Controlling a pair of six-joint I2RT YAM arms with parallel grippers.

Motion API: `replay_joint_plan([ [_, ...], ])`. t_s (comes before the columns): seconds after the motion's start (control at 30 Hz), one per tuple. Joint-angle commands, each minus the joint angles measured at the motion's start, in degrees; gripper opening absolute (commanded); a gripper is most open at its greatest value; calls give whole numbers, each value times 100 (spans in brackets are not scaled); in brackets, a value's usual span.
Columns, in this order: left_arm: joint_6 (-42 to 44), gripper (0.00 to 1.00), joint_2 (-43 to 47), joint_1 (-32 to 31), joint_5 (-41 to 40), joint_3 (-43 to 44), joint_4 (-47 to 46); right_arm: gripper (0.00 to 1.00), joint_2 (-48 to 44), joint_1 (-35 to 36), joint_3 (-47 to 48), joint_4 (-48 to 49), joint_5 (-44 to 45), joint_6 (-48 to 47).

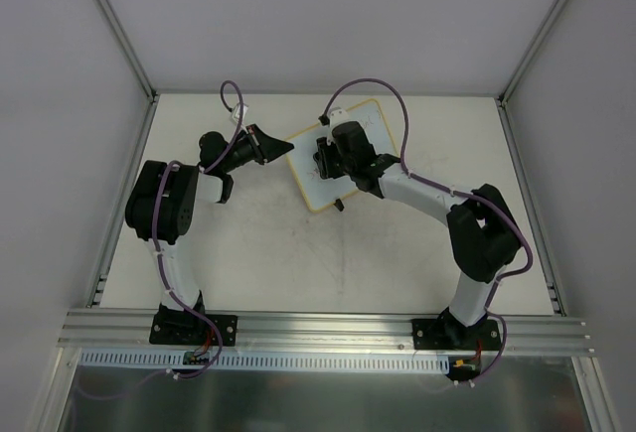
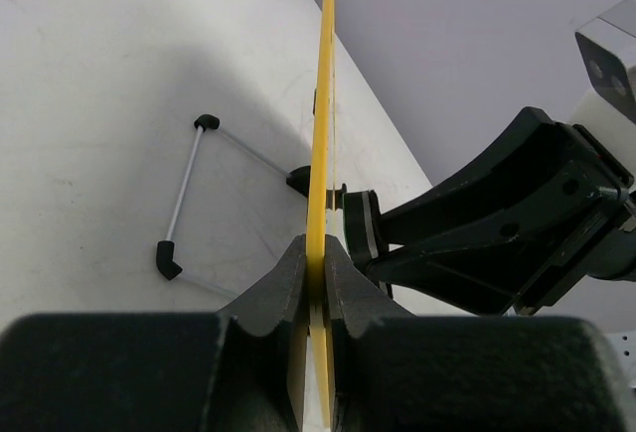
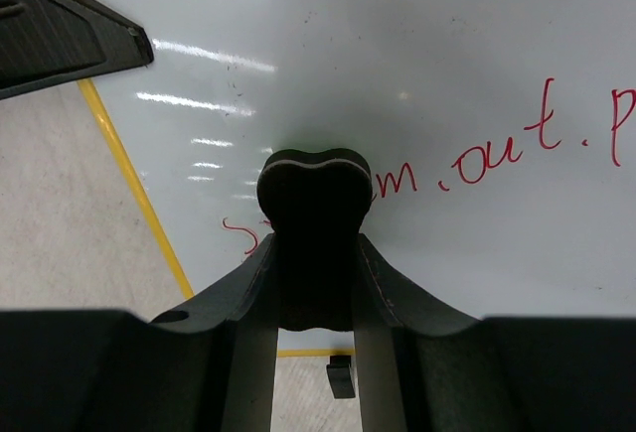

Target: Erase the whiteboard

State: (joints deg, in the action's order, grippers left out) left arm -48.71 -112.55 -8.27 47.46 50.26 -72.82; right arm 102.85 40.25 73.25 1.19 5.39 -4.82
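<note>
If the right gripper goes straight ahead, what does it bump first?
Probably the whiteboard, near the red writing; the black eraser in the right gripper would touch it first.

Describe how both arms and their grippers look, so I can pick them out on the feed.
Both arms match: the left arm and right arm have white tubular links between bulky black joint housings, on black base plates. A purple cable loops along each. The left gripper and right gripper are matte black, with two broad, tapering fingers. No markings are legible.
</note>
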Motion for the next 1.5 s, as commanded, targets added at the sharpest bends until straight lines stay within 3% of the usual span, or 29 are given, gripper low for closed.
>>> replay_joint_plan([
  [0.0,177,0,-144,-52,167,133,-532,0,-19,18,22,487,173,-89],
  [0.6,186,0,-153,-52,167,98,-585,0,376,264,5,681,296,-116],
  [1.23,204,0,-83,-52,211,54,-576,0,526,985,-769,883,410,122],
  [1.47,160,0,-74,-52,263,54,-611,0,508,932,-900,962,718,113],
])
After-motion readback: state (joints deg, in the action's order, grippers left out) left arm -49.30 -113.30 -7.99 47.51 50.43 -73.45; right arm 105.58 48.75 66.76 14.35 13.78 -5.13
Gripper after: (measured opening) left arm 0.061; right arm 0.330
